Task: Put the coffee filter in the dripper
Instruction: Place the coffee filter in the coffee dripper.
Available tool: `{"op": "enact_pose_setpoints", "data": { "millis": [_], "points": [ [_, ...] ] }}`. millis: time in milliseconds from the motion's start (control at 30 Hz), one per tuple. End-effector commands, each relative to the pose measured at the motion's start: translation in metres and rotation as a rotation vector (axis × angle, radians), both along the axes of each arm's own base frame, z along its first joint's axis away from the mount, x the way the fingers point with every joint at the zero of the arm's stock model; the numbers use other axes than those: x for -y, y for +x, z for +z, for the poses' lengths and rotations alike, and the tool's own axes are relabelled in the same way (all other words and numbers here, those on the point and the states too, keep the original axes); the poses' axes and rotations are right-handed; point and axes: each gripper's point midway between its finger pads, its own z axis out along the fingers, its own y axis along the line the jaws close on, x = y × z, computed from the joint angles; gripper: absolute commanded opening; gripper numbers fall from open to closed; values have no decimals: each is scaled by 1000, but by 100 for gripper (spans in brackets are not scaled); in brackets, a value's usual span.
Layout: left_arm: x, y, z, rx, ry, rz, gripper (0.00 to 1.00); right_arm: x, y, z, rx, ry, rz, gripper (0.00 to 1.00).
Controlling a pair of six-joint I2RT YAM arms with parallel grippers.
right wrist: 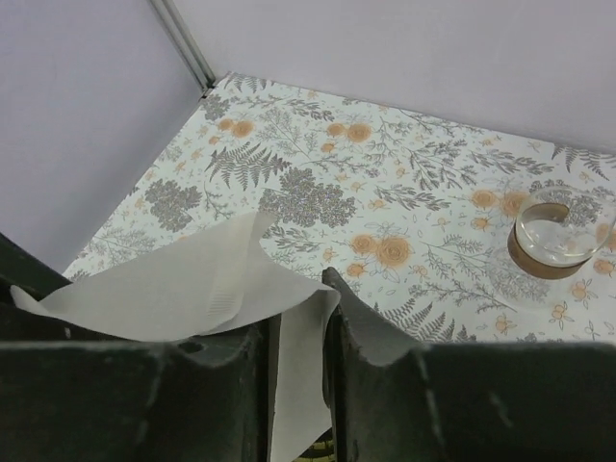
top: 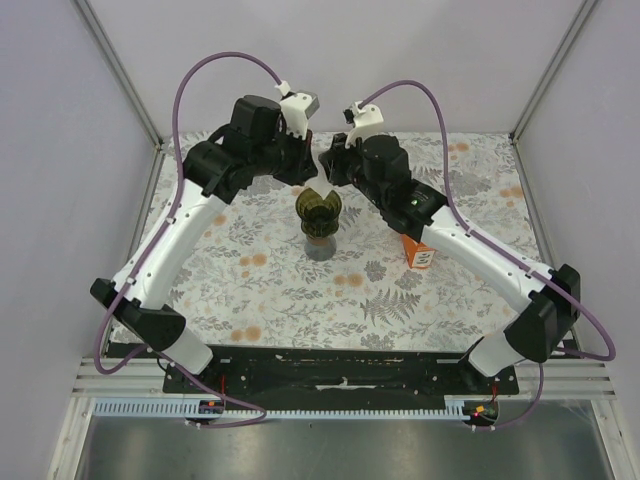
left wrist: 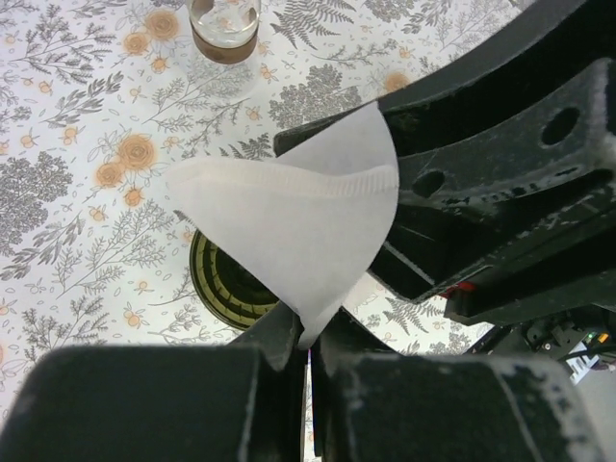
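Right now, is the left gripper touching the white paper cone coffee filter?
Touching. Left wrist view shows the left gripper pinching the filter by its pointed tip.

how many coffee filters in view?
1. The coffee filter hangs over the dripper, its tip pinched by the left gripper; stuck-together sheets can't be ruled out.

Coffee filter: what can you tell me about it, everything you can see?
The coffee filter is thin white paper, a folded cone with a crimped seam. It hangs in the air over the olive dripper. The left end effector pinches its pointed tip; another edge runs between the fingers of the right end effector.
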Motion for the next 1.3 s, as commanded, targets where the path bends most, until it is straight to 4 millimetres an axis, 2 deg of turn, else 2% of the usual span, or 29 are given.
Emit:
{"op": "enact_pose_setpoints", "data": {
  "millis": [0, 100, 233, 333, 433, 533, 667, 767, 867, 933, 1000, 1133, 1233, 1267],
  "points": [
    [-10, 8, 18, 45, -24, 52, 2, 21, 12, 21, 83, -30, -117, 24],
    [-26, 16, 7, 50, 27, 100, 2, 38, 13, 31, 124, -70, -181, 14],
    [-43, 22, 1, 82, 94, 150, 2, 52, 13, 41, 166, -117, -224, 13],
    [-41, 21, 7, 95, 80, 143, 2, 48, 10, 44, 180, -108, -191, 26],
    [-33, 18, 9, 80, 48, 109, 2, 28, 0, 46, 211, -61, -71, 39],
    [-25, 14, 10, 60, 14, 75, 2, 16, -4, 42, 206, -32, -10, 51],
    [-19, 11, 13, 48, -15, 54, 2, 11, -4, 34, 175, -7, 3, 58],
    [-19, 10, 15, 46, -20, 54, 2, 7, -3, 34, 163, 13, 7, 57],
    [-21, 11, 19, 58, -24, 61, 2, 2, -1, 32, 153, 22, 19, 49],
    [-24, 13, 19, 59, -23, 71, 2, 4, 0, 31, 144, 18, 1, 34],
    [-31, 15, 17, 57, -12, 89, 2, 17, 5, 26, 132, -12, -64, 21],
    [-51, 22, 9, 70, 41, 141, 2, 44, 11, 28, 121, -8, -122, 1],
    [-58, 25, 4, 86, 85, 152, 2, 46, 9, 22, 86, -37, -88, 0],
    [-58, 25, 3, 91, 91, 144, 2, 41, 7, 21, 77, -43, -60, 0]
  ]
}}
